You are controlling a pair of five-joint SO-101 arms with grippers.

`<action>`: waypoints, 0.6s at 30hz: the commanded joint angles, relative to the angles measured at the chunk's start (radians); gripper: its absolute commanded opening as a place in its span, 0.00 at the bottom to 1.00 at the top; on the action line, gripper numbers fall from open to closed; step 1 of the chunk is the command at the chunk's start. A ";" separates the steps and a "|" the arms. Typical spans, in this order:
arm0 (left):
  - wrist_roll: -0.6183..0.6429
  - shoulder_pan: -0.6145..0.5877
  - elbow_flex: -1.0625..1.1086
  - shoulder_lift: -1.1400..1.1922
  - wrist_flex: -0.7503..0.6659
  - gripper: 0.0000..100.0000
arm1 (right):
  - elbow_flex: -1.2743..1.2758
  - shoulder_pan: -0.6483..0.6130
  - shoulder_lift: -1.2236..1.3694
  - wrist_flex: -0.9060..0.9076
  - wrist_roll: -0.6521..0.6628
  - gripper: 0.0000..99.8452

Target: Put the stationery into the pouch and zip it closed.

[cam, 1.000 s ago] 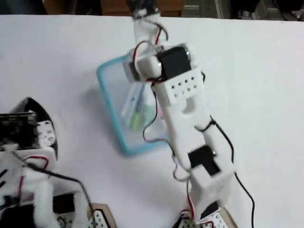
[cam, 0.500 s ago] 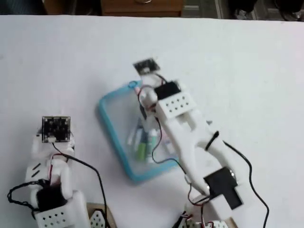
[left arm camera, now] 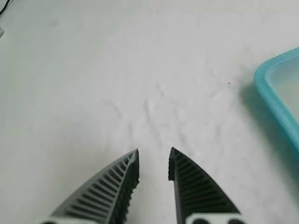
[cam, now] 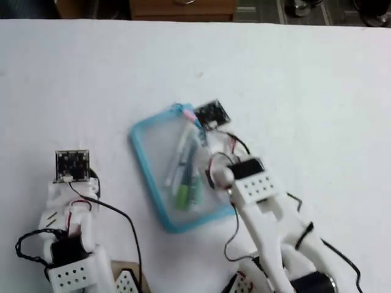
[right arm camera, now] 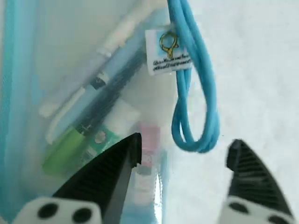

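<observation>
a: where's the pouch?
b: flat on the white table [cam: 305,91], about mid-table in the high view. the pouch [cam: 146,177] has a blue edge and a clear front. pens [cam: 183,165] and a green marker [cam: 183,196] are inside, lying roughly along its length.
a: right claw?
b: right gripper [right arm camera: 186,144] hangs over the pouch corner by the blue cord loop [right arm camera: 196,93]. jaws wide apart, gripping nothing. a white tag [right arm camera: 168,58] and a small gold clasp [right arm camera: 167,42] sit where the loop starts.
a: zip shut?
b: can't tell, that edge is too blurred.
a: left?
b: left gripper [left arm camera: 153,151] is low over bare table, apart from the pouch. narrow gap between the jaws, nothing in it.
</observation>
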 commanded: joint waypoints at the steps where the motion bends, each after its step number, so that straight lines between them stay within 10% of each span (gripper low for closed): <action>1: 0.009 0.022 -0.003 -0.008 0.003 0.13 | 0.080 0.028 -0.105 -0.076 0.020 0.48; 18: 0.104 0.087 -0.003 -0.005 0.189 0.13 | 0.476 0.036 -0.229 -0.421 0.029 0.04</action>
